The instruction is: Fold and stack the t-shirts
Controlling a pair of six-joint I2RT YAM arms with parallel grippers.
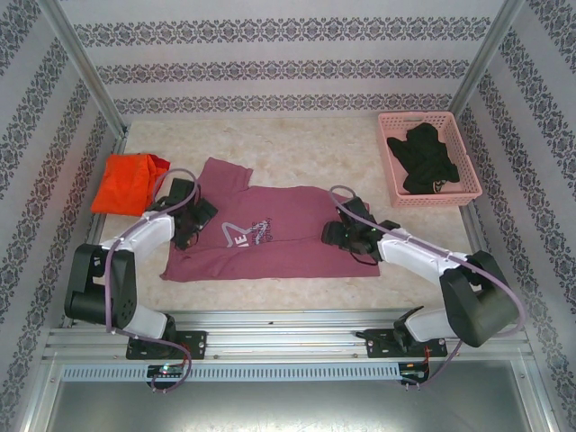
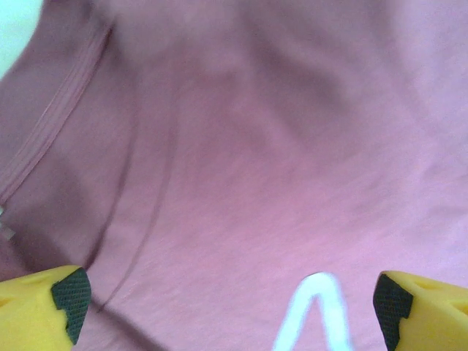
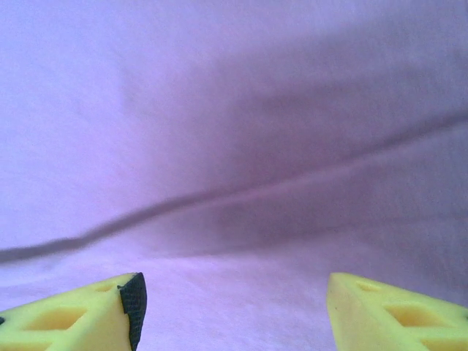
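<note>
The maroon t-shirt (image 1: 288,236) lies spread across the middle of the table, its white star print (image 1: 236,236) facing up. The orange t-shirt (image 1: 126,182) lies folded at the far left. My left gripper (image 1: 193,221) hovers low over the maroon shirt's left part, next to the print. In the left wrist view it (image 2: 230,300) is open, with maroon cloth (image 2: 241,168) and a white star tip (image 2: 316,311) between its fingers. My right gripper (image 1: 346,235) sits over the shirt's right part. In the right wrist view it (image 3: 234,307) is open above creased cloth (image 3: 241,146).
A pink basket (image 1: 393,176) holding dark clothes (image 1: 425,158) stands at the back right. Patterned walls close in the table on three sides. A metal rail (image 1: 288,335) runs along the near edge. Bare tabletop (image 1: 306,148) lies behind the maroon shirt.
</note>
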